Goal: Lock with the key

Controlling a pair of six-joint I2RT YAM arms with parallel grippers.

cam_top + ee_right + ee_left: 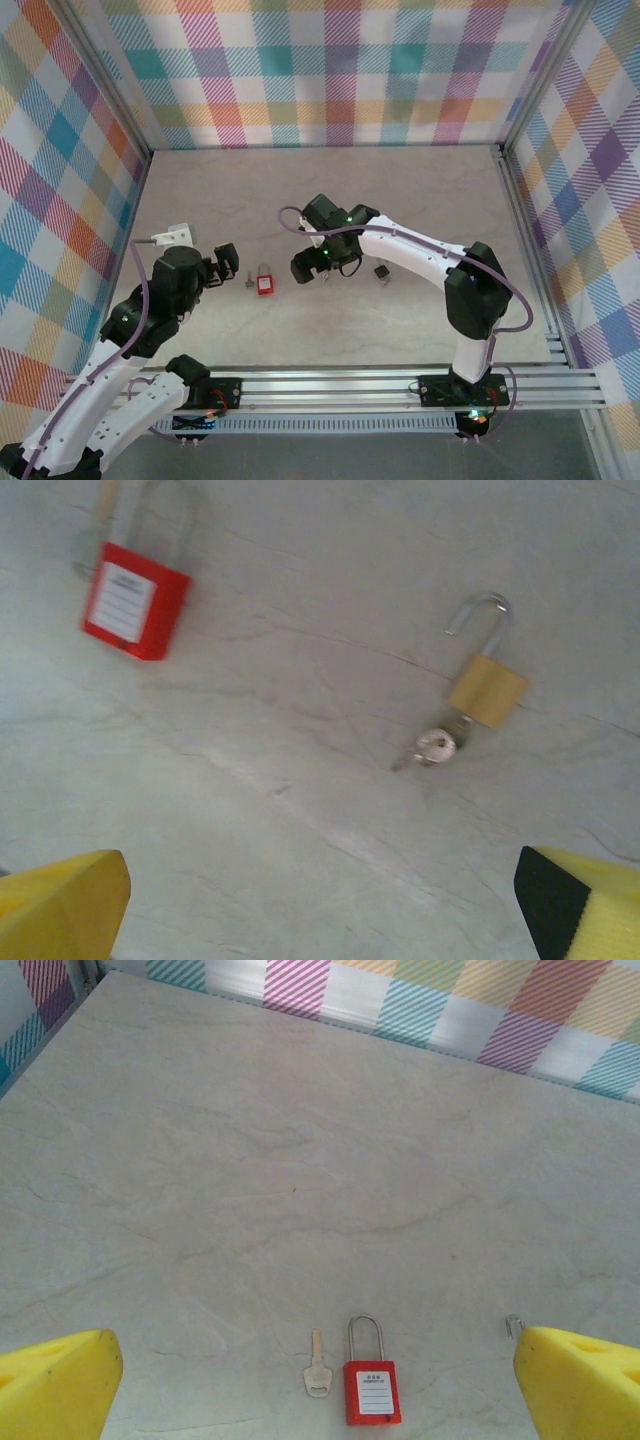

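Flat on the surface, a red padlock, white label up, shackle closed, with a loose silver key just beside it. Well apart, a brass padlock, shackle swung open, second key at its keyhole end.

Three padlocks: a red padlock at upper left, a brass padlock at right, a dark padlock further right. Three keys: a loose key, an inserted key and a key at the dark padlock.

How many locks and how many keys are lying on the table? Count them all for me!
Padlocks: 3 (red padlock, brass padlock, dark padlock)
Keys: 3 (loose key beside the red padlock, inserted key in the brass padlock, key at the dark padlock)
Total: 6
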